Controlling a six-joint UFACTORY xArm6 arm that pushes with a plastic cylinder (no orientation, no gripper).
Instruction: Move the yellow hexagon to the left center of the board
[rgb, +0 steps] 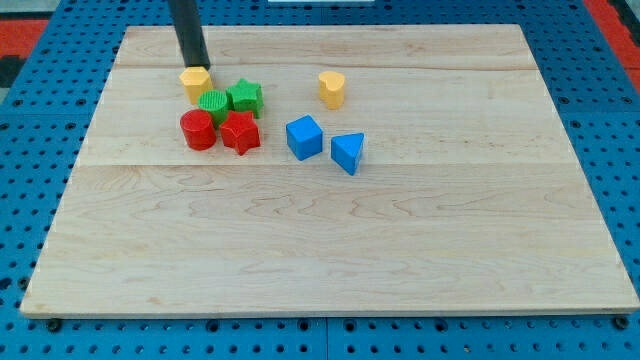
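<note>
The yellow hexagon (195, 84) sits near the board's upper left, touching a green round block (213, 104) below and to its right. My tip (196, 65) is at the hexagon's top edge, right behind it, touching or nearly touching it. The rod rises from there out of the view's top.
A green star (245, 97), a red cylinder (197, 130) and a red star (240, 132) cluster just below the hexagon. A yellow heart-like block (332, 88) stands to the right. A blue cube (304, 137) and a blue triangle (347, 152) lie near the centre. The wooden board (330, 250) rests on a blue pegboard.
</note>
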